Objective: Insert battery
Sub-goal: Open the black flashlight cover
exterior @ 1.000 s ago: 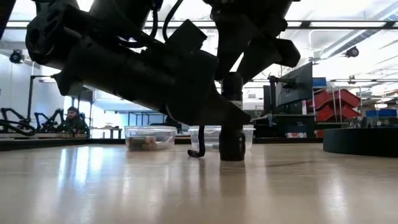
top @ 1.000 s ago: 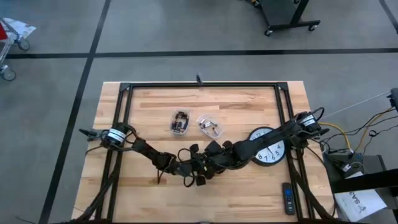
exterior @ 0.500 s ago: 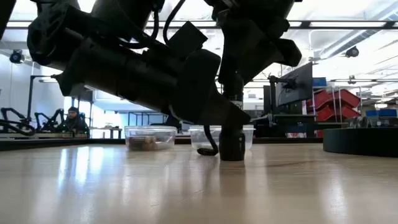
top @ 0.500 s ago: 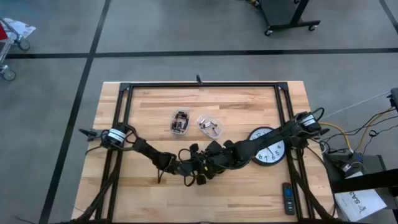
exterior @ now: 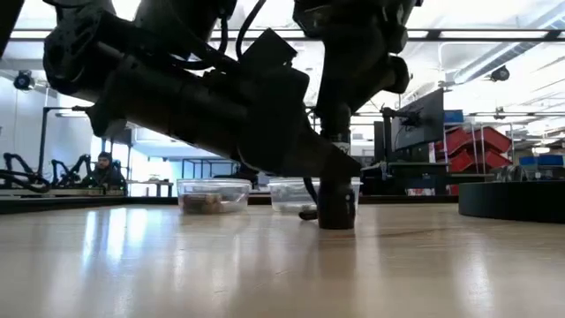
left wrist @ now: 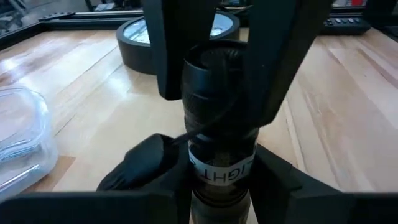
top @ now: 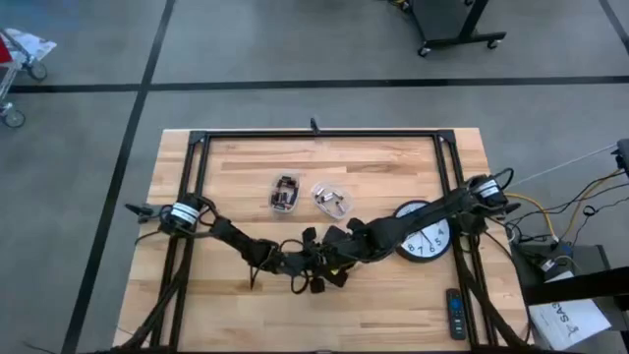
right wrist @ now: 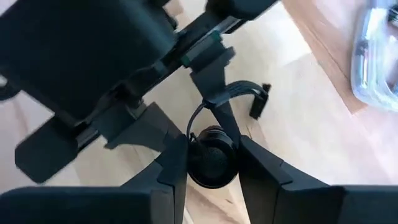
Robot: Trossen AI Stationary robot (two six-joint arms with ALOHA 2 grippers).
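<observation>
Black cylindrical flashlight (left wrist: 219, 134), ribbed body with a white label band, stands upright on the pale wood-plank tabletop (top: 393, 295), centre-front. Left end effector (left wrist: 219, 186) clamps its lower body; right end effector (right wrist: 212, 163) grips the top end from above. Round black-rimmed wall clock (top: 425, 232) lies flat nearby.

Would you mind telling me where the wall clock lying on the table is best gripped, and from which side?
Grip the wall clock at its raised dark rim, probably from above on the edge toward the table's right side: it lies flat, face up, and the right arm crosses its inner half.
</observation>
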